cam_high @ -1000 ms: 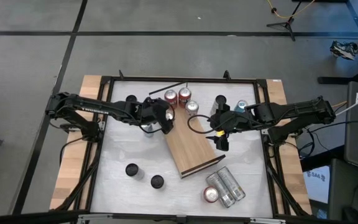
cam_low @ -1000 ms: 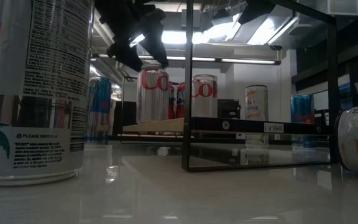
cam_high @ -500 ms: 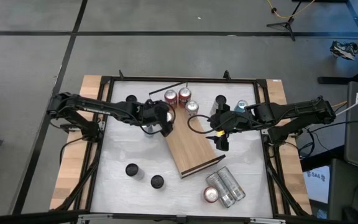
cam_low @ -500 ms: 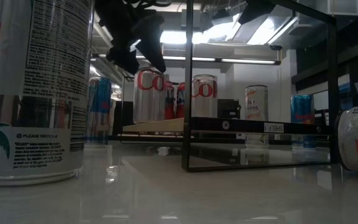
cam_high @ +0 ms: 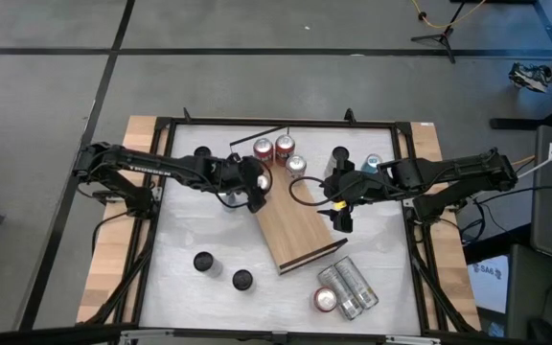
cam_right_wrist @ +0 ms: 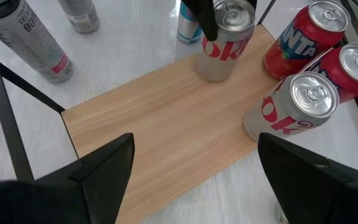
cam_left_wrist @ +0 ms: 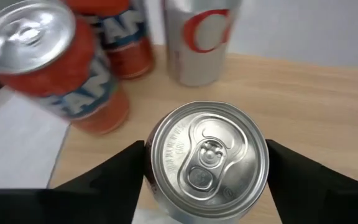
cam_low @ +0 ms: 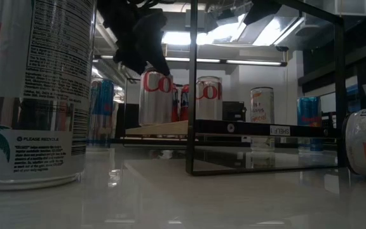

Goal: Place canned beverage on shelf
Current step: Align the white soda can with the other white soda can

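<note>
On the left, the left gripper (cam_high: 254, 184) holds a silver can (cam_left_wrist: 207, 161) upright at the far end of the shelf (cam_high: 295, 226), its two dark fingers (cam_left_wrist: 107, 180) pressed on opposite sides of the can just under the rim. In the right wrist view the can (cam_right_wrist: 224, 40) seems to rest on the wooden board close to its edge, though whether its base bears fully on the wood cannot be told. Doing this step well probably means keeping the can vertical, making sure the whole base sits on the board and not half over the edge, then spreading the fingers evenly and lifting straight up so neither pad drags the can over. The two orange cans (cam_left_wrist: 55, 68) and another silver can (cam_left_wrist: 197, 37) stand just beside it on the same end, so any sideways sweep on the way out risks knocking them. The left arm (cam_high: 161, 169) reaches low and long from the table's left edge toward the middle, wrist turned down over the can. Farther right, the right gripper (cam_high: 339, 215) hangs over the shelf's right side with its fingers (cam_right_wrist: 98, 168) spread wide and nothing between them, its arm stretched in from the right edge, waiting.
</note>
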Motion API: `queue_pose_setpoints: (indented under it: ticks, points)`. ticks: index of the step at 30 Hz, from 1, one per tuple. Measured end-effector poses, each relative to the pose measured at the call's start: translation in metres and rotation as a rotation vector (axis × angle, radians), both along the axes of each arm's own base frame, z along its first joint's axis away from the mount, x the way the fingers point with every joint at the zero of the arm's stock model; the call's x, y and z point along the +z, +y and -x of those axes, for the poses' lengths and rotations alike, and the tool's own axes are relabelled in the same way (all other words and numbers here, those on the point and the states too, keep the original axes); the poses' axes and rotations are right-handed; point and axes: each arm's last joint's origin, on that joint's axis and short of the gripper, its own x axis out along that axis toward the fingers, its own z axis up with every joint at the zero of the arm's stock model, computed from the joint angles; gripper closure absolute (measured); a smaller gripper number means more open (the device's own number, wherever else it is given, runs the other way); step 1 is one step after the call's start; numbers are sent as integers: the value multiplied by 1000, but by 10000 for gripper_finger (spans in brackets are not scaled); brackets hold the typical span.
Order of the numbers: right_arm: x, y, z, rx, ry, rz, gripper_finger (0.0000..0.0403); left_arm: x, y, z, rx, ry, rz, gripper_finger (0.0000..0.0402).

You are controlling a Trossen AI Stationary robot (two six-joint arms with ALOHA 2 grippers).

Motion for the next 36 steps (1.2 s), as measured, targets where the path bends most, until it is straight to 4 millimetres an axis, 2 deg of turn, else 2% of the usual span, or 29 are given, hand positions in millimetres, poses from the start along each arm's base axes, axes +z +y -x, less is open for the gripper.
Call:
queue_pose_setpoints:
  ticks: [3,15,24,29,36]
  points:
    - [0,0,0,0,0,0,65,1,2,-3,-75,-13,21,139]
    - [0,0,0,0,0,0,65,6,7,-9,-509,-52,34,137]
    - [0,0,0,0,0,0,65,4,9,-7,-648,-12,-35,137]
    - [0,0,0,0,0,0,65,4,9,-7,-652,-10,-33,133]
    - [0,0,0,0,0,0,65,4,9,-7,-643,-8,-34,107]
